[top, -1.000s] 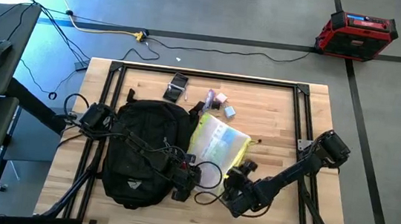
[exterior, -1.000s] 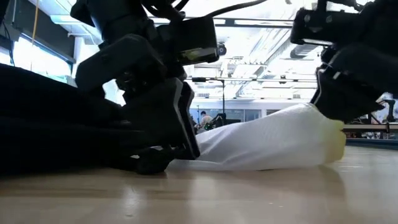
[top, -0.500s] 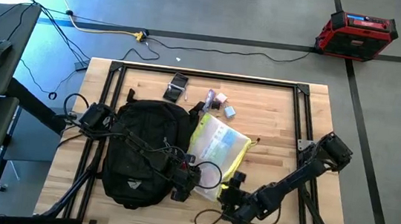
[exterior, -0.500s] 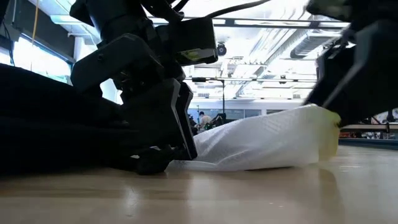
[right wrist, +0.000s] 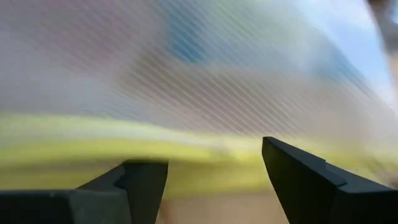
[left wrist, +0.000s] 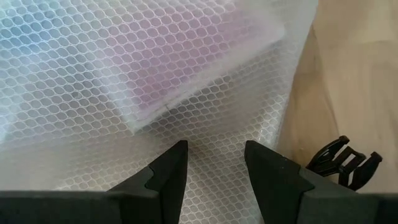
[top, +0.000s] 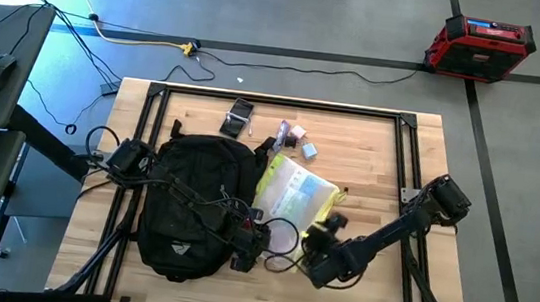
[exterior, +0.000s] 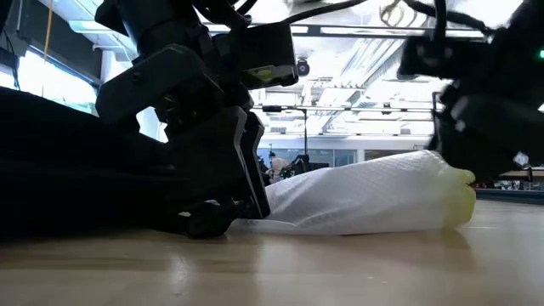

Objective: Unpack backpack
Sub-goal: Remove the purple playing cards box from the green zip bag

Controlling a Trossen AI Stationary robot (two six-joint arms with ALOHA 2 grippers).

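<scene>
Black fabric dominates the near left of the table (top: 381,148): the backpack (top: 190,198) lies flat there, still bulky. Just beside it, touching its right edge, rests a translucent mesh pouch (top: 294,194) with neon-yellow trim, and a few small items (top: 291,138) and a dark gadget (top: 237,119) lie farther back, so the unpacking looks partly done, though I cannot see what remains inside. The left pincer (top: 252,245) sits low at the pouch's near corner, fingers apart, mesh between them but not pinched. The right pincer (top: 319,239) hangs at the yellow edge, also spread, gripping nothing. Pale wood planks in a black frame make up the table; beyond are grey floor, trailing cables and a red case (top: 480,44).
</scene>
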